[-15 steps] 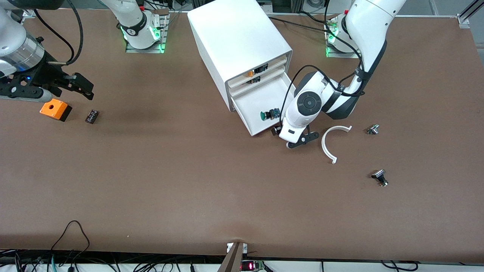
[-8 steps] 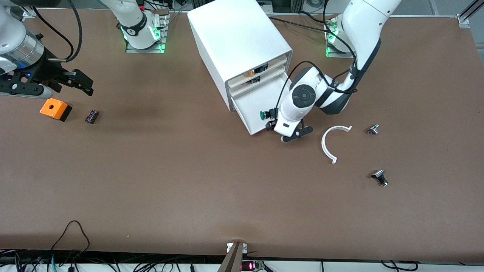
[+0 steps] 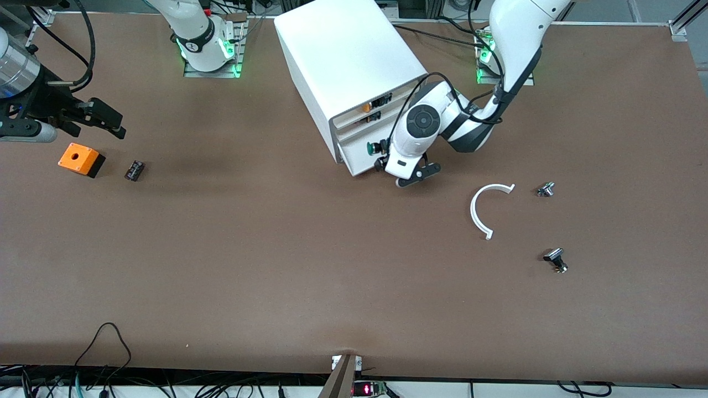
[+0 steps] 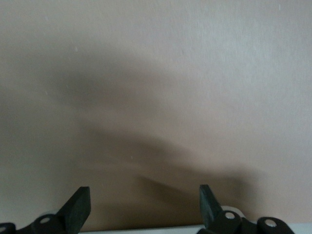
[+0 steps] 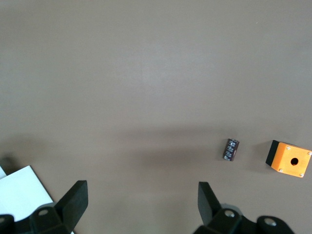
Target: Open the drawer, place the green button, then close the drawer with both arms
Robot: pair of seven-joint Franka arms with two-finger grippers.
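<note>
The right gripper [image 3: 112, 122] hangs over the table's edge at the right arm's end, about as far from the orange box [image 3: 81, 160] as a second ago. It waits with its jaws wide apart and nothing between them. In the right wrist view the box and a small black part [image 5: 231, 149] lie well clear of its fingers [image 5: 75, 200].

At mid-table stands the cabinet [image 3: 354, 61]. Here is the real change: a second ago the drawer [image 3: 358, 160] stood pulled far out, and now only a short stretch of it shows in front of the cabinet. The left gripper [image 3: 402, 172] has travelled in with it, low at the drawer's front corner, and seems to be pushing it. Its jaws are apart and empty, and its wrist view shows only bare table and shadow between the fingers [image 4: 78, 204].

The button [image 3: 376, 147] lies on its side in the drawer, green cap toward the right arm's end, and has ridden inward with the tray. It sits just inside the front wall, close to the left wrist but on the cabinet side of that wall. The jaws are on the outer side, so it is beside them and not between them. Opening and placing look done, and the closing is mostly through with a last short push remaining.

Toward the left arm's end lie a white arc [image 3: 482, 213] and two small metal parts [image 3: 546, 189] [image 3: 556, 260], unmoved.
</note>
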